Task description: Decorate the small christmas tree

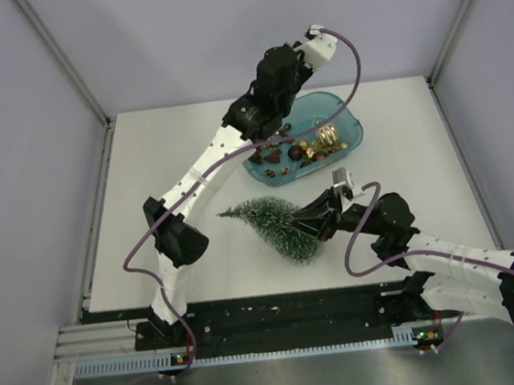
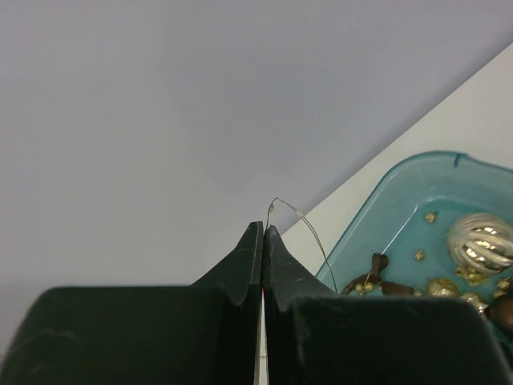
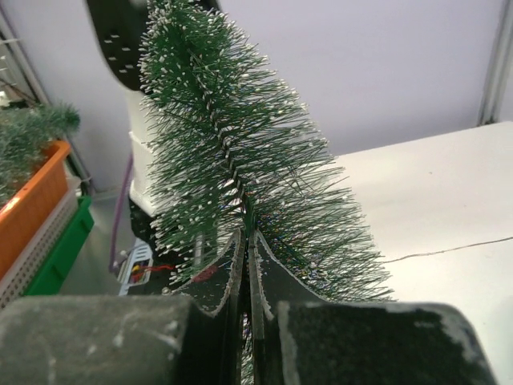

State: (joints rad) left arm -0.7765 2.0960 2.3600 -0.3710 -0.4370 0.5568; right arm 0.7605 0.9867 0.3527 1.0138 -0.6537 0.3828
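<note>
While grey walls (image 1: 222, 31) enclose the white table (image 1: 170, 156), right pincer (image 3: 247, 241) pinches small christmas tree (image 3: 232, 160), left pincer (image 2: 263, 228) a wire (image 2: 298, 213).

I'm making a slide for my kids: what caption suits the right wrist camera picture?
Close-up: the right fingers pinch the small christmas tree amid frosted bristles, white table behind.

Soft, even light from above fills all three views. In the top view the white table (image 1: 190, 163) is bright, with only faint, blurred shadows under the arms and the small christmas tree (image 1: 274, 226). In the left wrist view highlights glint on the ribbed gold bauble (image 2: 479, 243), the thin wire loop (image 2: 304, 228) reads crisp, and the left hand (image 2: 263, 231) is dark and slightly soft. In the right wrist view the bristles are sharp, while the right hand (image 3: 247, 238) and the orange crate (image 3: 28, 208) blur.
</note>
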